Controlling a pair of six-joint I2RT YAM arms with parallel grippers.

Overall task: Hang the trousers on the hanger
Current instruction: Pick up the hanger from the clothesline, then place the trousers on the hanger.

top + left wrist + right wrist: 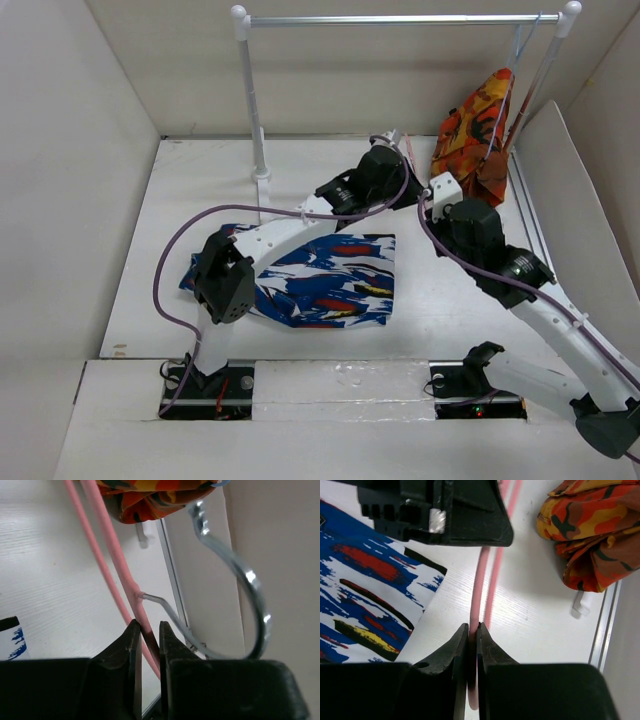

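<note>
The blue trousers [330,280] with white, red and yellow splotches lie spread flat on the table in front of the arms; a part shows in the right wrist view [365,590]. The thin pink hanger [112,555] is held above the table at the back right. My left gripper [148,630] is shut on its pink neck just below the metal hook [250,585]. My right gripper [473,630] is shut on one of the hanger's pink bars [481,580]. In the top view the left gripper [405,148] and right gripper [437,188] sit close together, beyond the trousers' right end.
An orange-red patterned garment [475,135] hangs from the white clothes rail [400,18] at the back right, close behind both grippers; it shows in the right wrist view [595,525]. The rail's left post [255,110] stands behind the trousers. White walls enclose the table.
</note>
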